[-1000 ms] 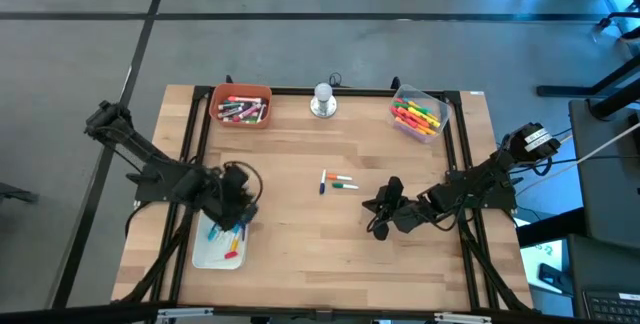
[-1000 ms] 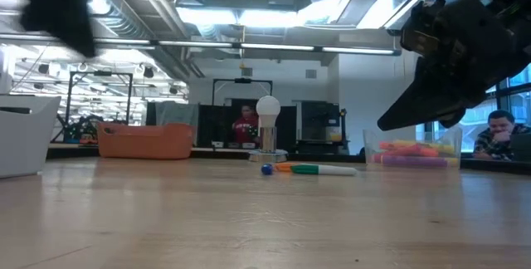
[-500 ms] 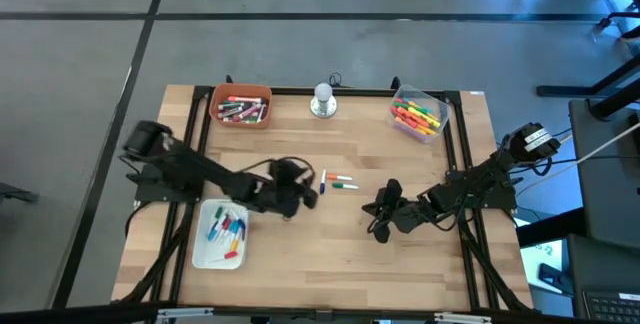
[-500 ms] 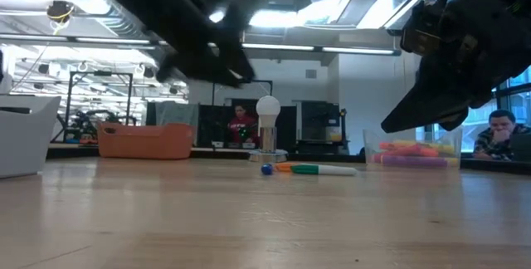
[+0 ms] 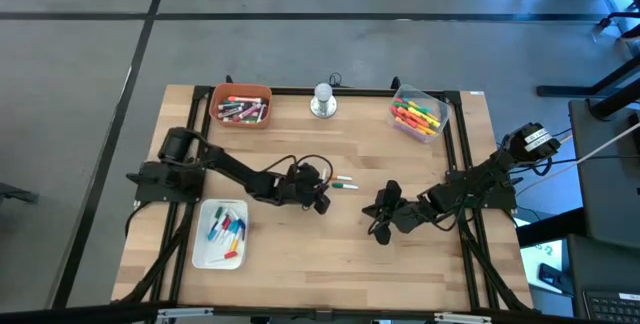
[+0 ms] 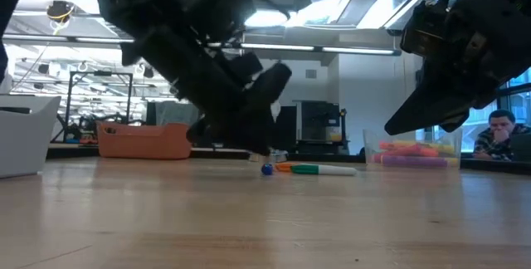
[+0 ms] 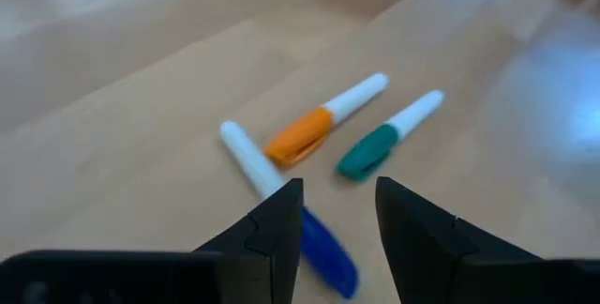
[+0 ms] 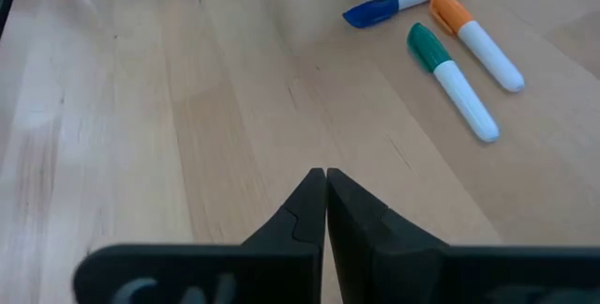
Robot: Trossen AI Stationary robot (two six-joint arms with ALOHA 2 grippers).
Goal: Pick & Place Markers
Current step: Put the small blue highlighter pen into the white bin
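Note:
Three loose markers lie flat on the middle of the table: a blue-capped one [image 7: 281,205], an orange-capped one [image 7: 323,123] and a green-capped one [image 7: 386,135]. In the high view the orange [image 5: 343,178] and green [image 5: 346,186] markers show; my left arm covers the blue one. My left gripper [image 7: 337,196] [image 5: 322,192] is open, low over the blue marker, its fingers either side of the blue cap end; I see no touch. My right gripper [image 8: 325,180] [image 5: 380,211] is shut and hovers to the right of the markers.
A white tray [image 5: 204,249] with several markers sits near the table's left side. An orange bin [image 5: 241,92] and a clear bin [image 5: 440,104] of markers stand at the far edge, with a silver knob-like object [image 5: 322,101] between them. People sit beyond the table [image 6: 500,132].
My left arm has swung from above the white tray toward the table's right, reaching out to the three loose markers at the centre and coming down low over them. The markers and my right arm have stayed in place.

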